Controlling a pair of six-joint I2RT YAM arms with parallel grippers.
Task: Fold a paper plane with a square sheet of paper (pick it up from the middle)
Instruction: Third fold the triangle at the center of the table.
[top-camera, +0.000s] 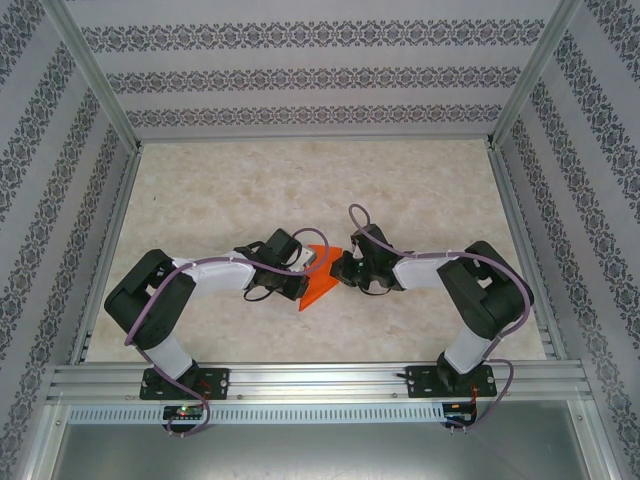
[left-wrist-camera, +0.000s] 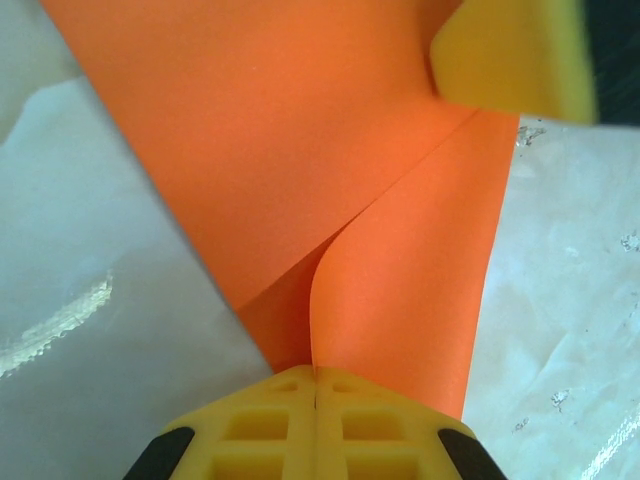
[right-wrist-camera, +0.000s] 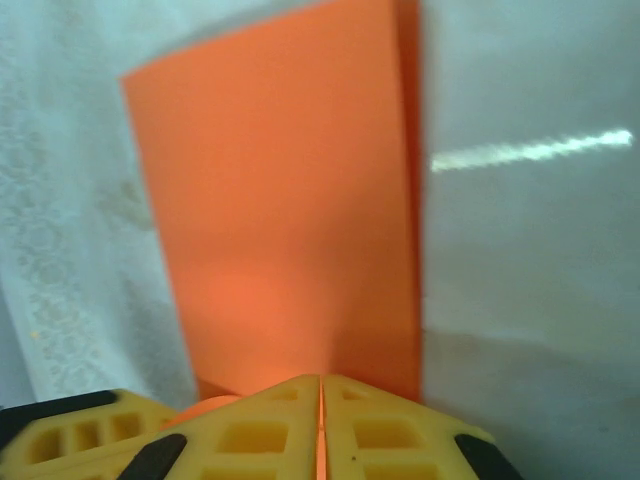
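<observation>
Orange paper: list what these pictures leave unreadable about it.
Top view: the orange paper is too small to read its folds.
Left wrist view: the frame edges cut off its outline; the left pincer, shut on it, hides the pinched edge.
Right wrist view: blur smears any creases; the right pincer, slightly open, hides its near edge.

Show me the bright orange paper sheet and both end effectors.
bright orange paper sheet (top-camera: 316, 290), top external view, its lower flat part.
left end effector (left-wrist-camera: 316, 378), left wrist view, seam between its yellow fingertips.
right end effector (right-wrist-camera: 321, 385), right wrist view, seam between its yellow fingertips.
</observation>
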